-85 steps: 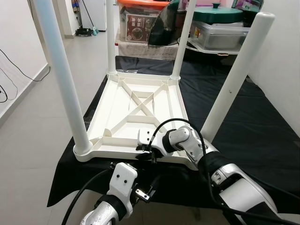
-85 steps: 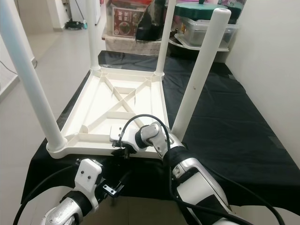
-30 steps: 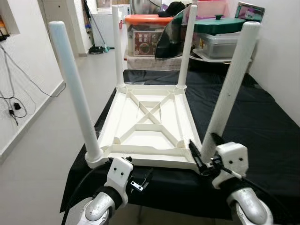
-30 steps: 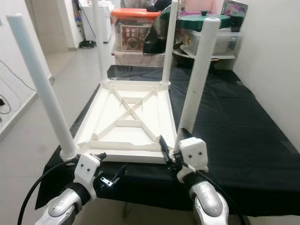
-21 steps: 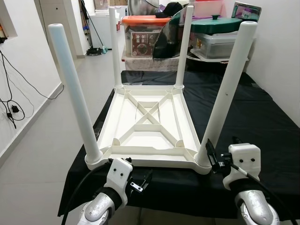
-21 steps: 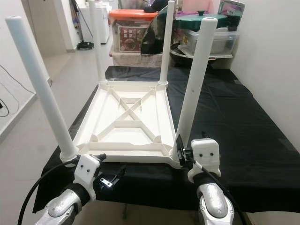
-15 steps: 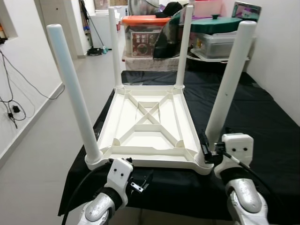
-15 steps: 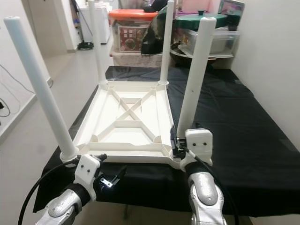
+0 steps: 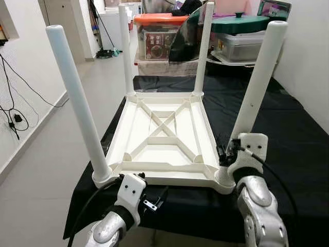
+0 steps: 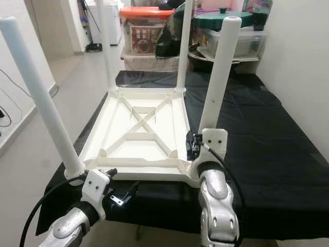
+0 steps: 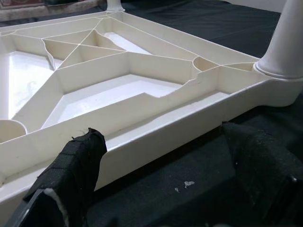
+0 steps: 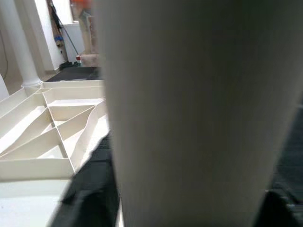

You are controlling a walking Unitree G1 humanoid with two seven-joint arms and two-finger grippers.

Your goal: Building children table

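A white children's table lies upside down on a black-covered bench, its legs pointing up. My right gripper is at the base of the near right leg, open, with a black finger on either side of the leg; contact is unclear. My left gripper hangs low just in front of the table's near edge, open and holding nothing. The near left leg stands beside the left arm.
Storage boxes with an orange lid and a green lid crowd the far end of the bench. A white wall runs along the right. Open floor lies to the left, with cables by the wall.
My right arm pulled back from the table's front edge, swung out to the right, then came in against the base of the near right leg. The left arm stayed put.
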